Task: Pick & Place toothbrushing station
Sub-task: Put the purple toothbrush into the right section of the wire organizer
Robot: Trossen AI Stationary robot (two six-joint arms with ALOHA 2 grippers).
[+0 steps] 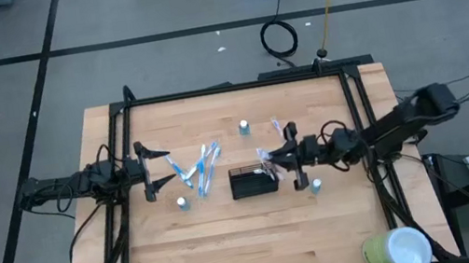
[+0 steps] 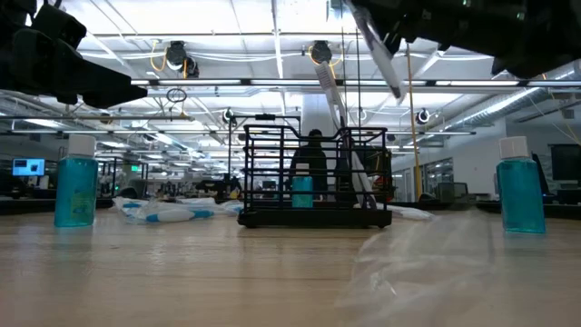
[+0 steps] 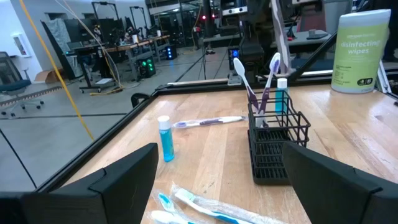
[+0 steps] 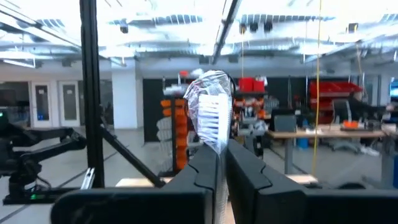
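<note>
The toothbrushing station (image 1: 252,183) is a small black wire holder at the table's middle; it also shows in the low view (image 2: 313,182) and the left wrist view (image 3: 273,146). Two toothbrushes (image 3: 255,87) stand in it. My right gripper (image 1: 269,158) is just above the holder's right end, shut on a wrapped toothbrush (image 4: 210,115). My left gripper (image 1: 161,169) is open and empty to the holder's left, beside several wrapped toothbrushes (image 1: 198,165) lying on the table. My right gripper pinches the wrapped toothbrush between its two fingers (image 4: 202,163), on the handle just behind the head (image 4: 214,144). The bristled head, in clear wrapping, sticks out past the fingertips. In the low view the toothbrush (image 2: 379,50) slants, lifted clear above the holder.
Small blue bottles stand at the near left (image 1: 183,203), the far middle (image 1: 243,128) and the near right (image 1: 316,186). A loose toothbrush (image 1: 281,128) lies far right of the holder. A wipes canister (image 1: 395,250) stands at the near right corner. A black frame (image 1: 228,87) rims the table.
</note>
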